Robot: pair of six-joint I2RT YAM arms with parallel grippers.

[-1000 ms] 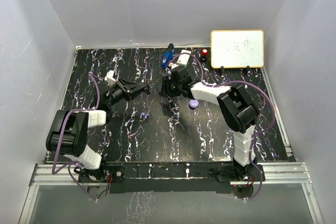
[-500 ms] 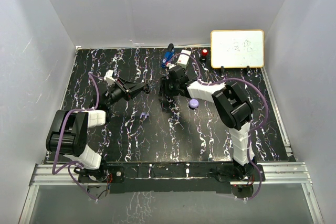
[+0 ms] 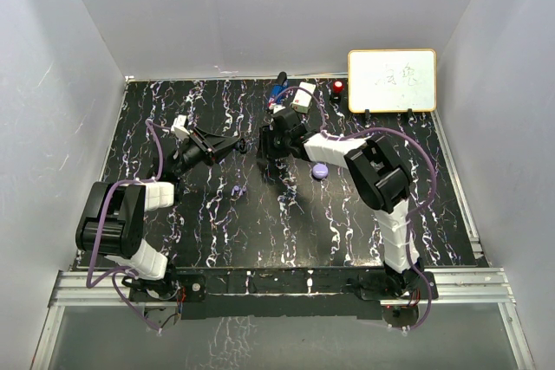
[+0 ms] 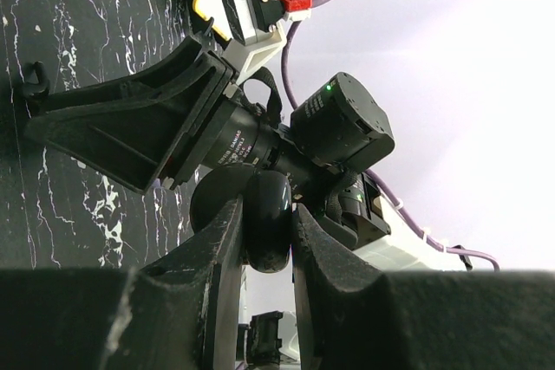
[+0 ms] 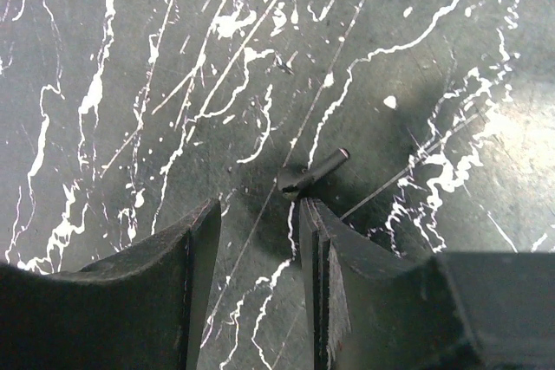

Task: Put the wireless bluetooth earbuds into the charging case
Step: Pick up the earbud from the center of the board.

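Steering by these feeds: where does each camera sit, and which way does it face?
Top external: above and behind the robot, looking down on the table; left arm and right arm show whole.
Left wrist: facing sideways at the right arm; the left tool shows, shut on the black case.
Right wrist: facing slantwise down at the table; the right tool shows, open, a black earbud just beyond it.
Shared: the right arm, in top external and left wrist.

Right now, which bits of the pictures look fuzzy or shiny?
Left wrist view: the left fingers are dark and fuzzy up close, the case between them has a shiny streak, the wall is washed out white. Right wrist view: the right fingers blur too, the earbud is sharp with a soft shadow, and the table glares at right.
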